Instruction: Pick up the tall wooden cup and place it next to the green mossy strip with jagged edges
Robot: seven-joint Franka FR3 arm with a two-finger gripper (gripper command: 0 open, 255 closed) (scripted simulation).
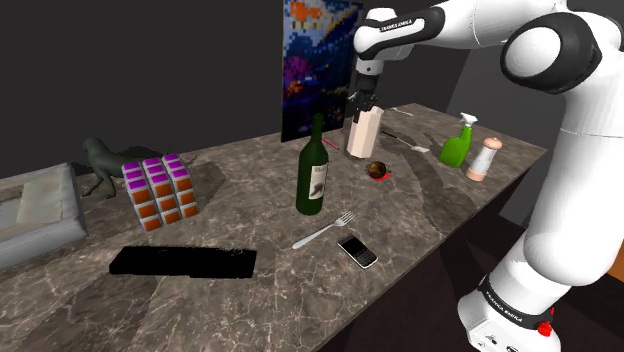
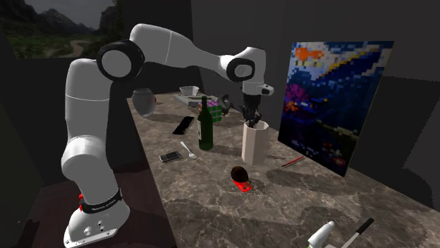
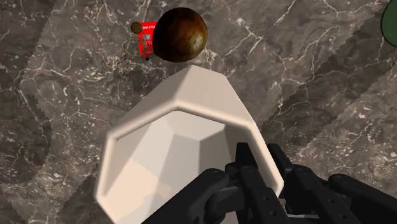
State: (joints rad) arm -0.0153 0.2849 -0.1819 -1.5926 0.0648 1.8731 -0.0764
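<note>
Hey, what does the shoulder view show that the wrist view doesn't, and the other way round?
Shoulder view's extras: the coloured cube, the fork, the phone and a flat black strip lying on the counter. Wrist view's extra: the hollow inside of the tall pale cup, with the gripper clasping its wall, one finger inside. Shared: the cup, the gripper at its rim, the brown ball beside it and the marbled counter.

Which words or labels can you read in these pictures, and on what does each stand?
None can be read for certain.
Arm: dark lettering, too small to read.
Wine bottle: label blurred.
Red card: print too small to read.
</note>
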